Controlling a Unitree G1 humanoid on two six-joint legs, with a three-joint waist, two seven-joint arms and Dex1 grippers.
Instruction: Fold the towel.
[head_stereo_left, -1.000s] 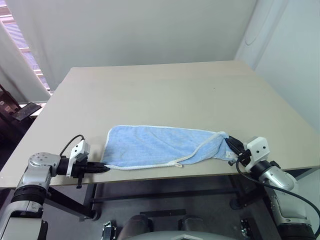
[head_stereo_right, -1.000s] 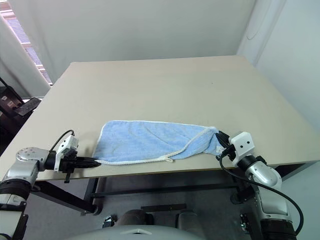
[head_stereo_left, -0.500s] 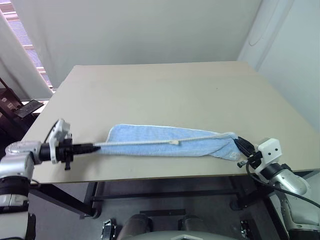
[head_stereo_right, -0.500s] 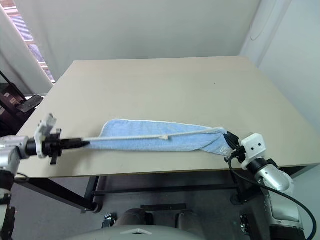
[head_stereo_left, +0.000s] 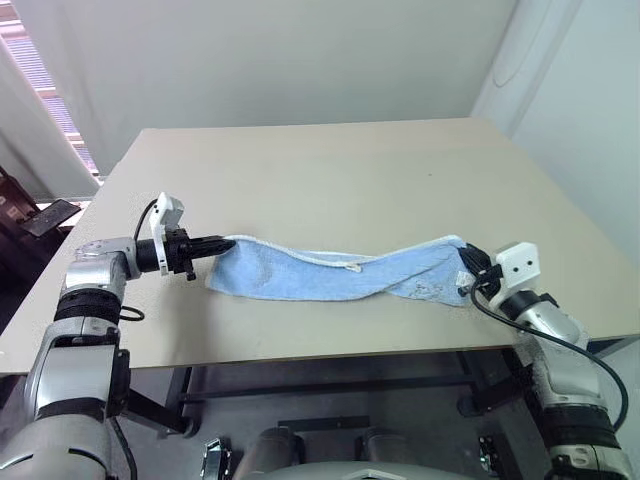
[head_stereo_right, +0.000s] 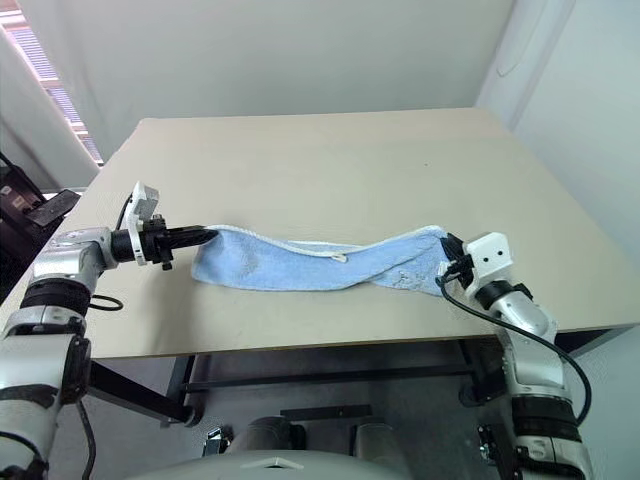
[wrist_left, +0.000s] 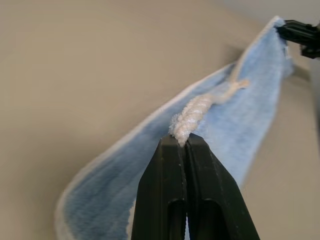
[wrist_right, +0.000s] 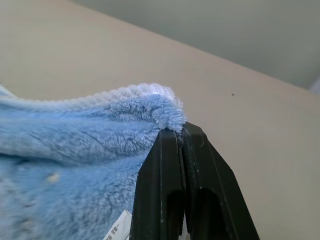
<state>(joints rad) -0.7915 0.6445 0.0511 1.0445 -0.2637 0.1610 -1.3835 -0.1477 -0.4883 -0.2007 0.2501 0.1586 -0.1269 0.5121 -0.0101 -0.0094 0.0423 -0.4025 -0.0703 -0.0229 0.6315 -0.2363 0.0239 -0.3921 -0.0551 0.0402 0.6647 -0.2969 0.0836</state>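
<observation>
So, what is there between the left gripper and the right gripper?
In the left eye view, only the towel lies there, held at one end by the left gripper and at the other by the right gripper.

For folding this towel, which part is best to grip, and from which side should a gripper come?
Probably the two ends of its white-edged upper hem, each approached from outside along the towel's length. The cloth sags between them, so end grips keep it stretched. The left gripper and right gripper are shut on those ends.
</observation>
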